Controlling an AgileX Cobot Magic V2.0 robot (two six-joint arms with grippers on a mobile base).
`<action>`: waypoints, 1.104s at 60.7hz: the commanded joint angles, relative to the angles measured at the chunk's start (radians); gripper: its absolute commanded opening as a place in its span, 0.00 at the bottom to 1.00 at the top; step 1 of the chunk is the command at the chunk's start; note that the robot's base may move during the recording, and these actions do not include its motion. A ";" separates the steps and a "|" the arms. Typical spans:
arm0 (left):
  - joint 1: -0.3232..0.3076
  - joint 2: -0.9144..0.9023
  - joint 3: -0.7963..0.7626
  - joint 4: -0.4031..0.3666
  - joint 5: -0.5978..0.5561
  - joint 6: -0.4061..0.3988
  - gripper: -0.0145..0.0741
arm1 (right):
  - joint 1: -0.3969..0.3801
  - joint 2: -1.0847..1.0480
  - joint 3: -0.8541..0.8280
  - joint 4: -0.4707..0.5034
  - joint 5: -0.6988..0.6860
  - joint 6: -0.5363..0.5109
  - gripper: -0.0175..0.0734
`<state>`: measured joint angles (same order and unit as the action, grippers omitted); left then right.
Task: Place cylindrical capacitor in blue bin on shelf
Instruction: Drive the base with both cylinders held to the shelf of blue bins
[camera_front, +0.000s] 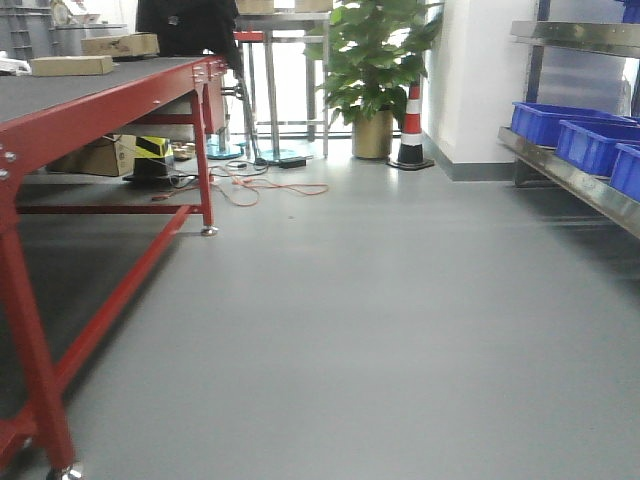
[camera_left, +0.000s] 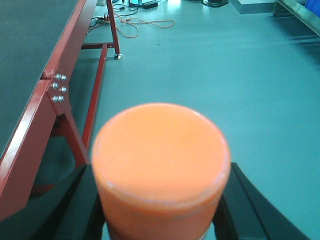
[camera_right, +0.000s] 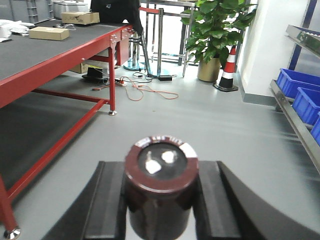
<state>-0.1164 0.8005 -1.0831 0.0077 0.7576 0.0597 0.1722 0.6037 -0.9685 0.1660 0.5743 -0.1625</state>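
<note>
The cylindrical capacitor (camera_right: 161, 160) is dark brown with two metal terminals on its top, and my right gripper (camera_right: 161, 197) is shut on it, a black finger (camera_right: 107, 200) on each side. My left gripper (camera_left: 161, 205) is shut on a smooth orange cylinder (camera_left: 161, 150) that fills the lower part of its view. Blue bins (camera_front: 555, 120) (camera_right: 295, 82) stand in a row on the shelf (camera_front: 570, 178), behind its shiny steel rail at the right edge. Both grippers hang over open grey floor, well short of the shelf. Neither gripper shows in the front view.
A red-framed table (camera_front: 100, 100) with cardboard boxes (camera_front: 72, 65) runs along the left. Orange cables (camera_front: 265, 185) lie on the floor past its far leg. A potted plant (camera_front: 375, 60) and a striped cone (camera_front: 411, 125) stand at the back by the white wall.
</note>
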 joint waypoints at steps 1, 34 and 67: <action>0.002 -0.009 -0.005 0.000 -0.022 0.002 0.04 | 0.001 -0.005 -0.009 -0.001 -0.035 -0.004 0.17; 0.002 -0.009 -0.005 0.000 -0.022 0.002 0.04 | 0.001 -0.005 -0.009 -0.001 -0.035 -0.004 0.17; 0.002 -0.009 -0.005 0.000 -0.022 0.002 0.04 | 0.001 -0.005 -0.009 -0.001 -0.035 -0.004 0.17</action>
<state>-0.1164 0.8005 -1.0831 0.0118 0.7576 0.0597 0.1722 0.6037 -0.9685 0.1660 0.5743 -0.1625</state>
